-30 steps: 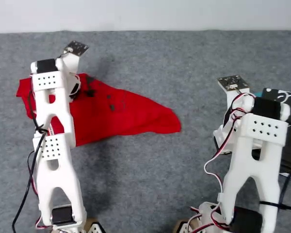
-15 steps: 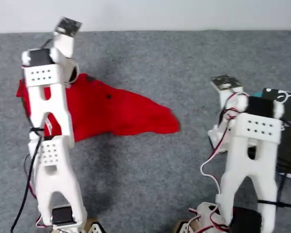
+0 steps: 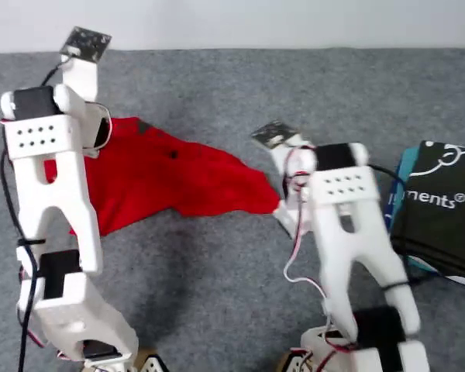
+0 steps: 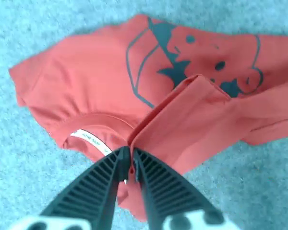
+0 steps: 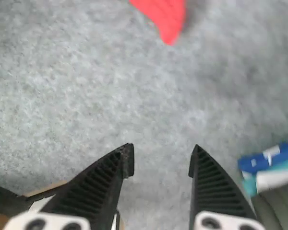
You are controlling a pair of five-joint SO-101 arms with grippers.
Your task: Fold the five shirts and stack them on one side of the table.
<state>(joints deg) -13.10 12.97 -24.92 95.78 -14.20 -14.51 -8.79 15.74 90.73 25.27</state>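
A red shirt (image 3: 170, 180) with a dark print lies spread across the left half of the grey table, its tip pointing right. In the left wrist view the red shirt (image 4: 110, 91) shows its collar and label, and my left gripper (image 4: 129, 160) is shut on a raised fold of its cloth. My left arm stands over the shirt's left end in the high view. My right gripper (image 5: 159, 160) is open above bare carpet, with the red shirt's tip (image 5: 165, 17) ahead of it. A stack of folded shirts (image 3: 438, 209) sits at the right edge.
The grey carpet surface (image 3: 217, 294) is free in front of the shirt and between the two arms. A blue and teal folded edge (image 5: 269, 165) of the stack lies near my right gripper. A white wall (image 3: 232, 23) runs behind the table.
My left arm has risen and shifted left, pulling the shirt's edge with it. My right arm has swung left from the stack toward the shirt's tip, uncovering the folded stack.
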